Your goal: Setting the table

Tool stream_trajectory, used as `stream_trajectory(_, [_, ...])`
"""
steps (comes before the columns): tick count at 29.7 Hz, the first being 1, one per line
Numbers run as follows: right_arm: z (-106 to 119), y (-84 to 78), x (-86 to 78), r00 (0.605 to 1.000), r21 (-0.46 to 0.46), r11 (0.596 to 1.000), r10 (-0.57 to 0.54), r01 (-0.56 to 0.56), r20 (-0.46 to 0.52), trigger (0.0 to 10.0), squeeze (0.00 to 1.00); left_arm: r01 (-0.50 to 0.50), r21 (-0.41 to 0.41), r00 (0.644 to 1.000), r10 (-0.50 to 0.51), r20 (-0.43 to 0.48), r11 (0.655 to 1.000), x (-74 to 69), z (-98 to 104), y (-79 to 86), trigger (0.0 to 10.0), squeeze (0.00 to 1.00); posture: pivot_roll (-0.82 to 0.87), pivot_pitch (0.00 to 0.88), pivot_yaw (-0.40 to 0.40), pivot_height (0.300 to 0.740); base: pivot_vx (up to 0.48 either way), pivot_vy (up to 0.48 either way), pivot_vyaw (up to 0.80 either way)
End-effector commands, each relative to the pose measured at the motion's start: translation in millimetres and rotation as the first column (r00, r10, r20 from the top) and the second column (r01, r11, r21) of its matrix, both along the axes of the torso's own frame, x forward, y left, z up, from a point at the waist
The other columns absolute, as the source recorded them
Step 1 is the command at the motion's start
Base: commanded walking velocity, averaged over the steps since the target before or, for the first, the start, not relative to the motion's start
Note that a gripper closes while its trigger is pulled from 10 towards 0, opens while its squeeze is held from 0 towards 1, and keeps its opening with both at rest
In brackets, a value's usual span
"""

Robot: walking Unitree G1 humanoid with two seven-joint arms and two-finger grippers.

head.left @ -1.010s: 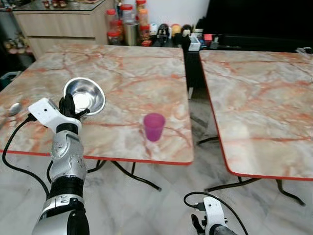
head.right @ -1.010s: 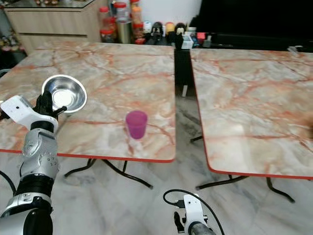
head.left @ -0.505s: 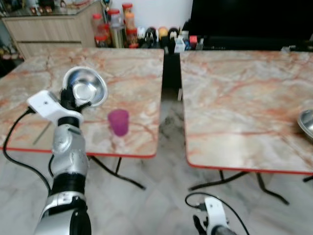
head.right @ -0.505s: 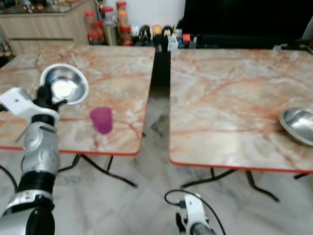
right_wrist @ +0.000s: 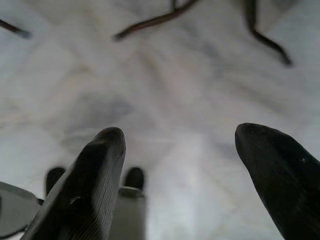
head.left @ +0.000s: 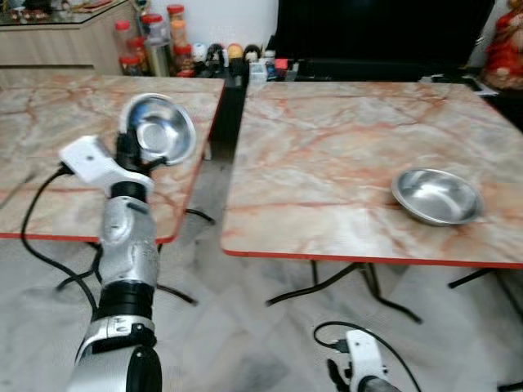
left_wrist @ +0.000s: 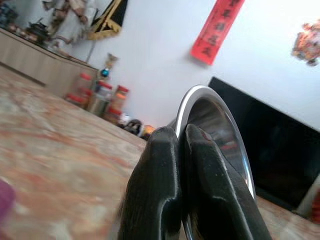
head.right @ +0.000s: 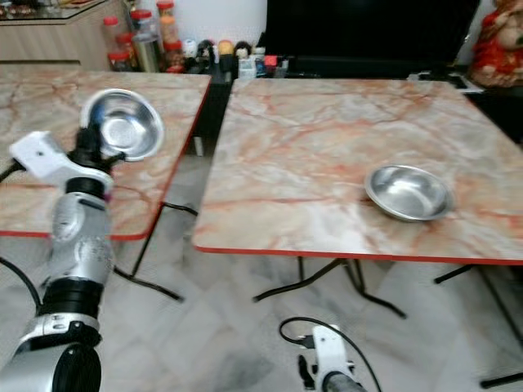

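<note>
Camera view has swung rightward: second bowl point(head.left: 436, 195) now shows on right surface point(head.left: 327, 163). Left hand point(head.left: 131, 155) grips bowl point(head.left: 160, 137) above left surface; right hand point(right_wrist: 190, 165) hangs released.

- Wooden cabinet point(head.left: 57, 45): stands behind the left table.
- Jars with red lids point(head.left: 151, 37): grouped beside the cabinet.
- Dark TV screen point(head.left: 384, 33): behind the right table.
- Red wall banner point(left_wrist: 217, 27): hangs above the screen.
- Pale marble floor point(head.left: 270, 343).
</note>
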State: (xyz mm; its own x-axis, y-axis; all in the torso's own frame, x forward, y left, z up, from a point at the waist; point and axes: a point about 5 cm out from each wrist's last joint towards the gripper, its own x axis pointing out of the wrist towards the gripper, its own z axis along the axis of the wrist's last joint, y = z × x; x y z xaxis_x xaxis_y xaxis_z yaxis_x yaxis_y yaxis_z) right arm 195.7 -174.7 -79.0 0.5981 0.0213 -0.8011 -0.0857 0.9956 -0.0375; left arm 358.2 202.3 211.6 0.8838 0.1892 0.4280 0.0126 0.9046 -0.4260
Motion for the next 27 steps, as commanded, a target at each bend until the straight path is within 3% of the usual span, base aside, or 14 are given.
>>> stream_trajectory(1, [0.1, 8.5, 1.4, 1.000, 0.023, 1.000, 0.007, -0.007, 0.005, 10.0, 0.00, -0.013, 0.015, 1.000, 0.013, -0.002, 1.000, -2.5, 1.0, 2.7, 10.0, 0.00, 0.01, 0.000, -0.010, 0.740, 0.000, -0.458, 0.00])
stream_trajectory(27, [0.9, 7.4, 2.6, 1.000, 0.010, 1.000, 0.010, -0.010, 0.012, 10.0, 0.00, 0.036, 0.018, 0.999, -0.036, -0.031, 0.999, 1.5, -2.5, -9.3, 10.0, 0.00, 0.00, 0.000, -0.006, 0.740, 0.000, -0.455, 0.00])
